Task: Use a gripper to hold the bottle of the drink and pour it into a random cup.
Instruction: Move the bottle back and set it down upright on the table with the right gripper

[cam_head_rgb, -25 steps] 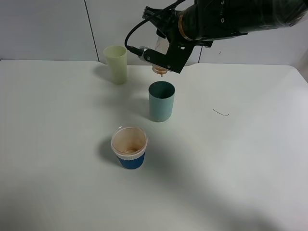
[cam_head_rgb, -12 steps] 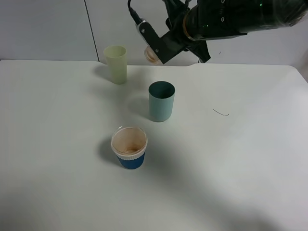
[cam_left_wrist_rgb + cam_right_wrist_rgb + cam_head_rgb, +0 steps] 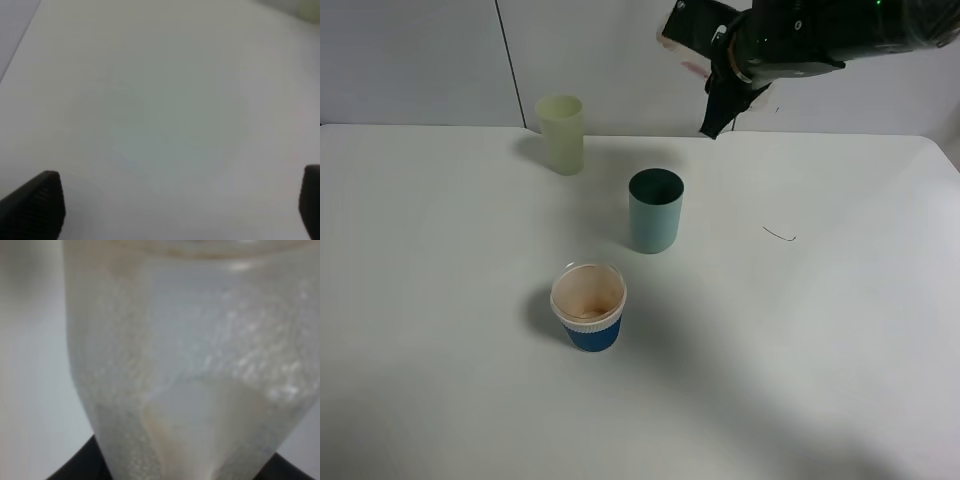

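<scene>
1. The white table (image 3: 440, 400) took up most of the high view, with three cups standing well apart on it.
2. The right gripper (image 3: 705, 60) hung high at the far side, clamped tight on the bottle of the drink (image 3: 190, 355). The wrist view was filled with clear plastic and showed only a faint brownish trace low down.
3. The bottle sat up in the air beyond the teal cup (image 3: 655, 210) and slightly to its right, and it did not look to be over the mouth. Its tilt could not be read.
4. The pale yellow-green cup (image 3: 561, 133) stood far left, and the blue-sleeved paper cup (image 3: 588, 305) stood nearest, brown-stained inside.
5. The left gripper (image 3: 172, 210) hovered over bare table with its tips spread wide and nothing between them.
6. A thin dark squiggle (image 3: 780, 234) lay on the table to the right of the teal cup.
7. The main risk was that the bottle would drip on the table as it was carried away after the pour.
8. A low or hurried descent could knock the light teal cup over.
9. The thin plastic could also twist or slip in the jaws as the bottle was turned back upright and set down.
</scene>
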### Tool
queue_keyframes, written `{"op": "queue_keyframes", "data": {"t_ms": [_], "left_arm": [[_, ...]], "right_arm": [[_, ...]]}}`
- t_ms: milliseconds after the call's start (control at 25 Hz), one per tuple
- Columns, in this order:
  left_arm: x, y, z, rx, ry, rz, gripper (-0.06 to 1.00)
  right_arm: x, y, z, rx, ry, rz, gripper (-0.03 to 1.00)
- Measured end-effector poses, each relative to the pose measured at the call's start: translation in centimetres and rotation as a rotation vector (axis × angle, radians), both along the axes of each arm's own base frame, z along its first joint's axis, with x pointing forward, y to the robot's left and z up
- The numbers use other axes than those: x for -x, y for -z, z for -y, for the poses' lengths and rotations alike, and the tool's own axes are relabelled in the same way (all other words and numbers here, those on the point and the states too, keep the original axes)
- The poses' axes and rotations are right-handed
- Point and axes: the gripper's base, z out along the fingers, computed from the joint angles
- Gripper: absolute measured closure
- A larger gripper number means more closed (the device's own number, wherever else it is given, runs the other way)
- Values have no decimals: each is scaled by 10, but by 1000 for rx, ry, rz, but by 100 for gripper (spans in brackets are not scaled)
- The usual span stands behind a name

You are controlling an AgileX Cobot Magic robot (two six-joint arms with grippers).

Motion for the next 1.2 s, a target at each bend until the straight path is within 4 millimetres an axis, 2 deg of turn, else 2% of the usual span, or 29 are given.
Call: {"op": "queue_keyframes", "data": {"t_ms": [80, 200, 480, 760, 1000, 1200], "left_arm": [[0, 0, 0, 0, 0, 0, 1], [0, 0, 0, 0, 0, 0, 1], [0, 0, 0, 0, 0, 0, 1], [0, 0, 0, 0, 0, 0, 1], [0, 0, 0, 0, 0, 0, 1], [0, 0, 0, 0, 0, 0, 1]], "right_arm": [[-1, -2, 9, -94, 101, -8, 60], [4, 2, 19, -181, 159, -39, 60], [20, 21, 45, -384, 179, -130, 60], [33, 45, 73, -480, 211, -198, 60], [49, 70, 81, -538, 58, -245, 60], [57, 82, 95, -583, -11, -192, 60]]}}
